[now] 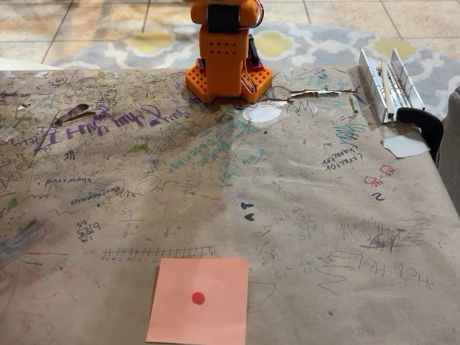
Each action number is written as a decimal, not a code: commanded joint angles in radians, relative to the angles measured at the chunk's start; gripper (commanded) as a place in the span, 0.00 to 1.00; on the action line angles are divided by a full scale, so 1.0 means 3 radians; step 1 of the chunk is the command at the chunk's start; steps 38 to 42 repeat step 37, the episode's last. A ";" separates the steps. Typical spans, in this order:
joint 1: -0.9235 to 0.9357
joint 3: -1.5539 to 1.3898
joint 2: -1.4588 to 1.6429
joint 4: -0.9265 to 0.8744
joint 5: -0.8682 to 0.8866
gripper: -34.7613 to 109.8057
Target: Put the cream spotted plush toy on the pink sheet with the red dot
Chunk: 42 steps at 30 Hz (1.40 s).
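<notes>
Salmon-pink, the pink sheet with the red dot (198, 302) lies at the table's near edge, well apart from my arm's orange base (226, 54); whether the pincer is open or closed I cannot tell.

Scribbled brown-paper table (302, 187) — pink sheet with the red dot (199, 300) near its front edge

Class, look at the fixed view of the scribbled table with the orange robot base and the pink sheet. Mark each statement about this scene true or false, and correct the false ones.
1. The pink sheet lies near the bottom edge of the picture. True.
2. The dot on the sheet is blue. False: the red dot is at its centre.
3. The orange robot base stands at the far edge of the table. True.
4. A plush toy lies on the sheet. False: the sheet is bare except for its dot.
5. The table covering is plain. False: it is covered in scribbles.
</notes>
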<state>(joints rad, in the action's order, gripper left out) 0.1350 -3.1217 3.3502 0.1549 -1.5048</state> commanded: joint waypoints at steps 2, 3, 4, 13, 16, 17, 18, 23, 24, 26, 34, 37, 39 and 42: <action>0.0036 0.0051 0.0066 0.0056 -0.0077 0.50; 0.0026 0.0051 0.0066 0.0056 -0.0082 0.50; 0.0026 0.0051 0.0066 0.0056 -0.0077 0.50; 0.0020 0.0051 0.0072 0.0031 0.0061 0.39; 0.0041 0.0051 0.0077 -0.0015 0.0501 0.24; 0.0061 0.0051 0.0077 -0.0153 0.0644 0.24; 0.0072 0.0051 0.0077 -0.0302 0.0823 0.24; 0.0082 0.0051 0.0077 -0.1058 0.2536 0.24; 0.0097 0.0051 0.0082 -0.1217 0.2950 0.24; 0.0133 0.0051 0.0082 -0.1570 0.3682 0.24; -0.0107 0.0046 0.0097 -0.3252 0.5216 0.24; -0.0036 0.0046 0.0102 -0.3232 0.5251 0.24; -0.0036 0.0046 0.0102 -0.3232 0.5251 0.24; -0.0036 0.0046 0.0102 -0.3232 0.5251 0.24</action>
